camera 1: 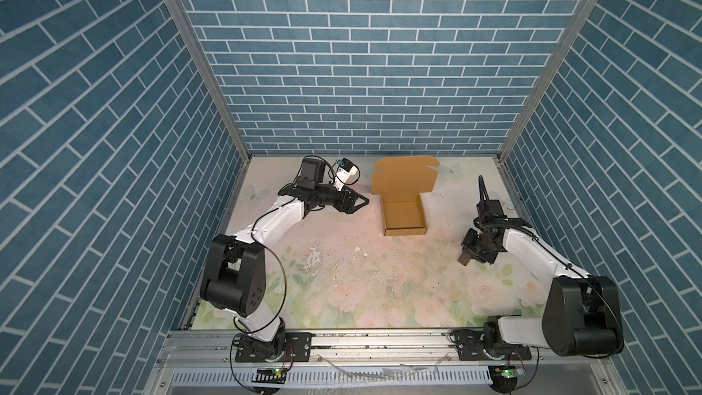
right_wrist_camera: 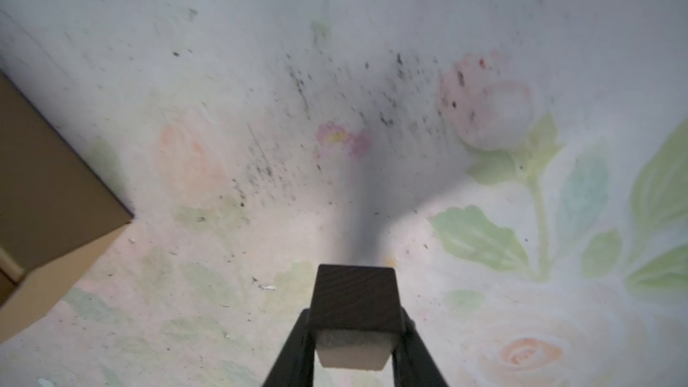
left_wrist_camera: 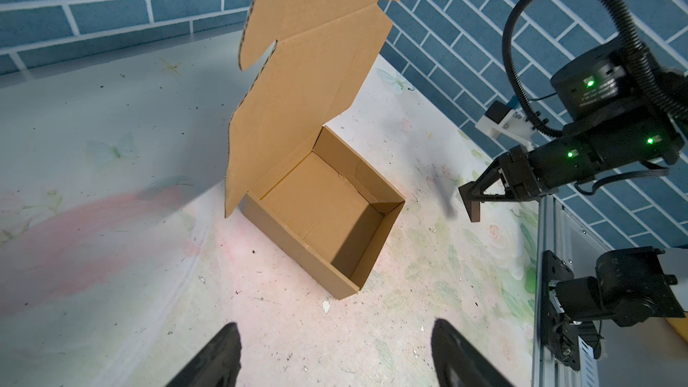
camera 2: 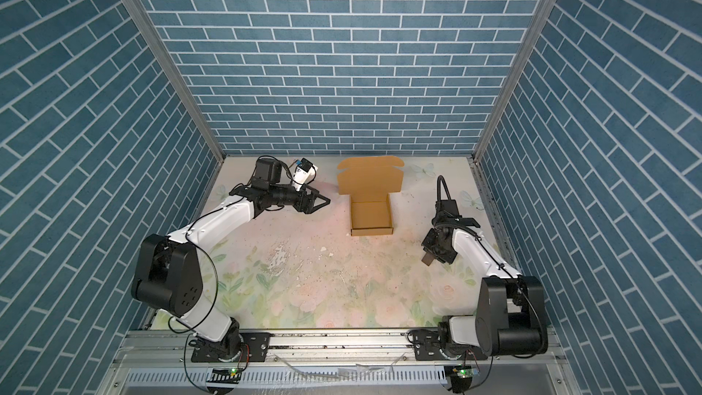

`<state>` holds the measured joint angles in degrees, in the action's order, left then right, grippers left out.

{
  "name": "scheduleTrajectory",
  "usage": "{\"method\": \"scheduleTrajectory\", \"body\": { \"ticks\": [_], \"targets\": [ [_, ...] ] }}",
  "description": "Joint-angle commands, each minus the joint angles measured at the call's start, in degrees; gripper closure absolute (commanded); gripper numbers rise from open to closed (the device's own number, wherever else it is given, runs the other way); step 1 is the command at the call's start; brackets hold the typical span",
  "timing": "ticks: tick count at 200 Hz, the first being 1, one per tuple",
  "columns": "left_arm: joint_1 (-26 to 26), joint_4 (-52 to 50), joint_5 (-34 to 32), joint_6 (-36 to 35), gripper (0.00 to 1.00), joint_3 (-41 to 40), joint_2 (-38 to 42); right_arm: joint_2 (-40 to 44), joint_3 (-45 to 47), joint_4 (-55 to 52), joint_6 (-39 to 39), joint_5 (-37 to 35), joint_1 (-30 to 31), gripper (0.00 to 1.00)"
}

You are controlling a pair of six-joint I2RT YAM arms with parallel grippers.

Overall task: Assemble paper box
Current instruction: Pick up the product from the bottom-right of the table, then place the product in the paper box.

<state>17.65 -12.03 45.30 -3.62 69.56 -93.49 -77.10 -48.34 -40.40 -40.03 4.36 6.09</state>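
Note:
The paper box (camera 1: 403, 218) (camera 2: 371, 218) stands at the back middle of the table, a shallow tan tray with its lid flap raised behind it. In the left wrist view the paper box (left_wrist_camera: 324, 214) shows an empty inside. My left gripper (camera 1: 362, 203) (camera 2: 324, 202) (left_wrist_camera: 335, 333) is open, left of the box and apart from it. My right gripper (camera 1: 465, 258) (camera 2: 429, 258) (right_wrist_camera: 357, 325) hangs right of the box, shut on a small dark brown block (right_wrist_camera: 355, 297) (left_wrist_camera: 472, 204). A corner of the box (right_wrist_camera: 44, 188) shows in the right wrist view.
The floral table mat (camera 1: 342, 279) is worn and strewn with small white flecks (left_wrist_camera: 326, 306). Blue brick walls (camera 1: 361, 70) close in the back and both sides. An aluminium rail (camera 1: 380, 340) carrying both arm bases runs along the front edge.

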Motion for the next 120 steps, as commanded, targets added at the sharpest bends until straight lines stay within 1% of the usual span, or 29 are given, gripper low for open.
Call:
{"method": "scheduleTrajectory", "body": {
  "ticks": [1,39,64,70,93,120],
  "targets": [
    [0.1,-0.9,-0.3,-1.4,0.18,0.0,1.7,-1.4,-4.3,0.1,0.4,2.3,0.9,0.72],
    [-0.2,-0.8,-0.9,-1.4,0.18,0.1,1.6,-2.9,-9.8,3.4,-3.4,1.0,7.5,0.72],
    [-0.3,-0.7,-0.5,-1.2,0.18,0.0,1.6,-7.5,-14.8,5.8,-5.7,1.0,12.5,0.73],
    [-0.4,-0.6,-0.8,-1.2,0.18,0.0,1.4,-8.3,-15.8,6.7,-6.1,-0.8,13.7,0.73],
    [-0.4,-0.5,-0.8,-1.1,0.18,0.0,1.7,-11.9,-18.3,11.8,-6.6,-2.9,17.9,0.73],
    [-0.6,-0.3,-0.8,-1.1,0.18,0.0,1.6,-14.7,-18.7,18.0,-6.8,-5.8,20.2,0.74]
  ]
}}
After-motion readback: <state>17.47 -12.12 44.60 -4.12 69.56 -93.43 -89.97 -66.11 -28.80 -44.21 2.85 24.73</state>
